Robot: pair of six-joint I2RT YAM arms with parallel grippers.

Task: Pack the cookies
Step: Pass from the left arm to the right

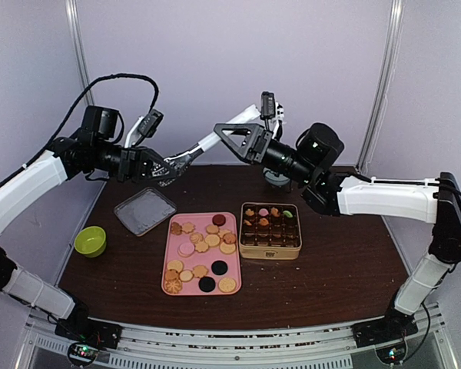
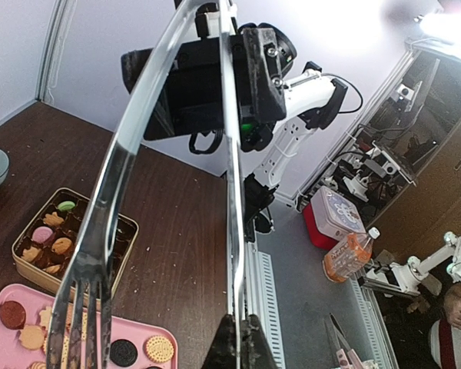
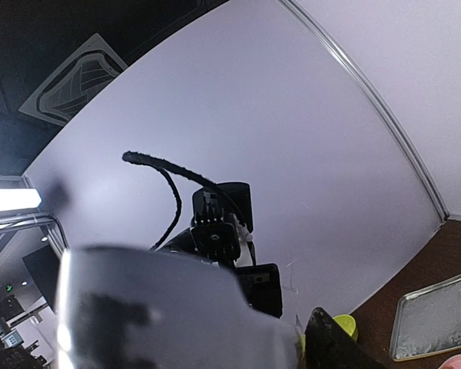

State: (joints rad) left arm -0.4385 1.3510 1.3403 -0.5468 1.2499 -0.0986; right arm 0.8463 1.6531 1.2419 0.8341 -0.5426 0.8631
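The cookies [image 1: 202,250] lie on a pink tray [image 1: 233,270], and more of them lie in some cells of a gold tin [image 1: 270,252]. My left gripper [image 1: 169,167] is raised above the table's back left, shut on one blade of metal tongs [image 1: 207,144]. In the left wrist view its fingertips [image 2: 242,319] pinch that straight blade [image 2: 229,192], and the forked blade hangs to the left. My right gripper [image 1: 229,138] stands open around the tongs' far end. In the right wrist view the tongs [image 3: 161,307] are a grey blur, a narrow gap away from one dark finger [image 3: 334,350].
A grey metal lid [image 1: 144,210] lies left of the pink tray. A green bowl [image 1: 90,241] sits near the table's left edge. A grey bowl [image 1: 275,178] stands behind the tin, under the right arm. Crumbs dot the dark wooden table [image 1: 338,269].
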